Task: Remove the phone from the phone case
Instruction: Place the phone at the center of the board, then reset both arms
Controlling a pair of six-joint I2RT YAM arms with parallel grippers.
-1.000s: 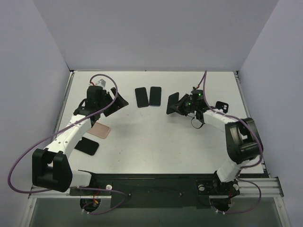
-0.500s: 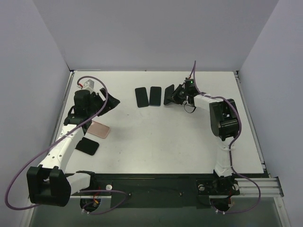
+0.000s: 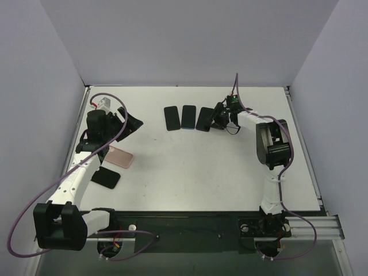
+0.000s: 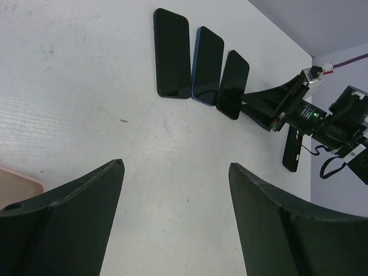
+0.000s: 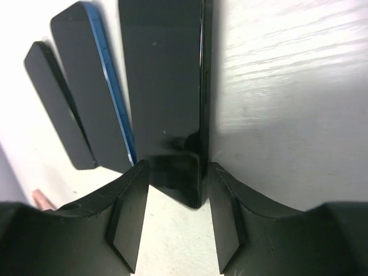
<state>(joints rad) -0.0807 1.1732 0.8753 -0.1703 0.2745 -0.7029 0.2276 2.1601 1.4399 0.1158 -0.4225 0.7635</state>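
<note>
Table (image 3: 190, 167) far side: phone (image 5: 164, 86) end being released by right hand (image 5: 178, 168).

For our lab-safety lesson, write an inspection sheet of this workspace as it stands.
Surface: white table, no spills seen.
Job's things: black phone, blue phone and third phone in a far-side row; pink case and black slab by the left arm.
Clutter: nothing seen.
Grippers: left gripper open above the table; right gripper opening around third phone, which lies flat.
Cables: a purple cable loops off each arm.
Surroundings: plain walls on three sides.
</note>
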